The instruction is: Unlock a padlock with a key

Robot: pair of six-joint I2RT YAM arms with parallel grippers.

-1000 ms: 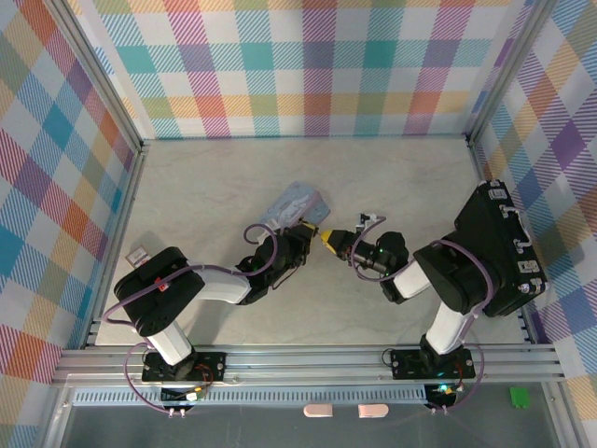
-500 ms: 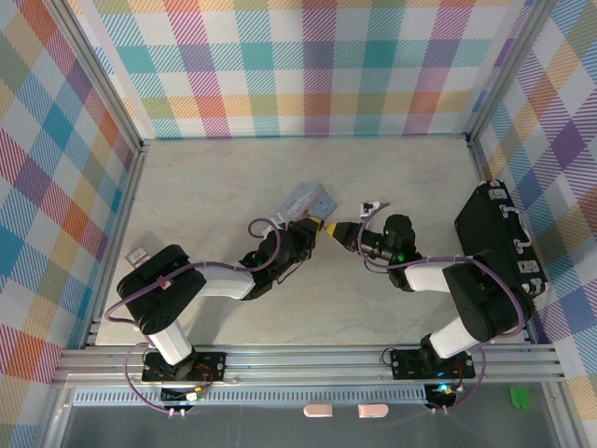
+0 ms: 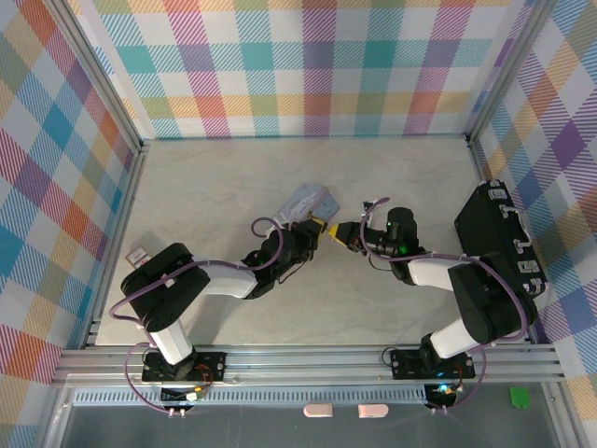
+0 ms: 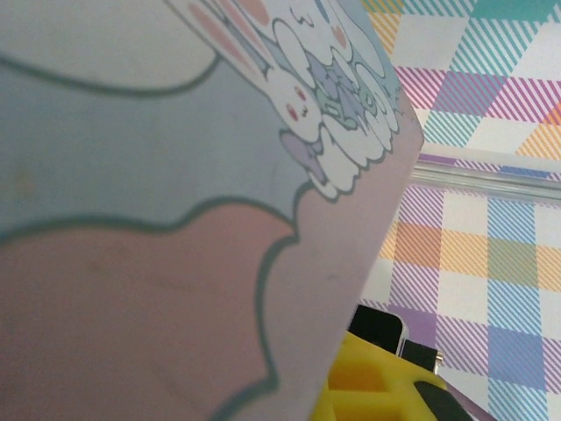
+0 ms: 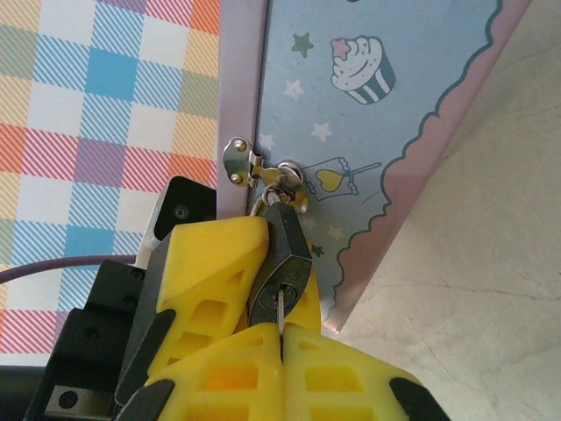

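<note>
The small dark padlock (image 5: 280, 259) hangs by its silver shackle from the hasp (image 5: 263, 171) of the pale blue cartoon tin (image 5: 386, 114). My left gripper (image 3: 315, 227) is shut on the padlock body, its yellow fingers (image 5: 210, 263) on either side of it. My right gripper (image 5: 280, 331) faces the lock's underside and is shut on the thin silvery key (image 5: 280, 309), whose blade sits in the keyhole. From above, the two grippers meet tip to tip beside the tin (image 3: 306, 200), with the right gripper (image 3: 340, 232) on the right. The tin's side (image 4: 175, 219) hides the lock in the left wrist view.
A big black case (image 3: 499, 247) lies at the table's right edge, behind the right arm's elbow. Plaid walls close in the left, far and right sides. Bare table (image 3: 215, 177) stretches left of and beyond the tin.
The right arm's wrist and forearm have swung away from me and up towards the tin. Both grippers stay shut, tip to tip at the lock, and have shifted slightly farther from me.
</note>
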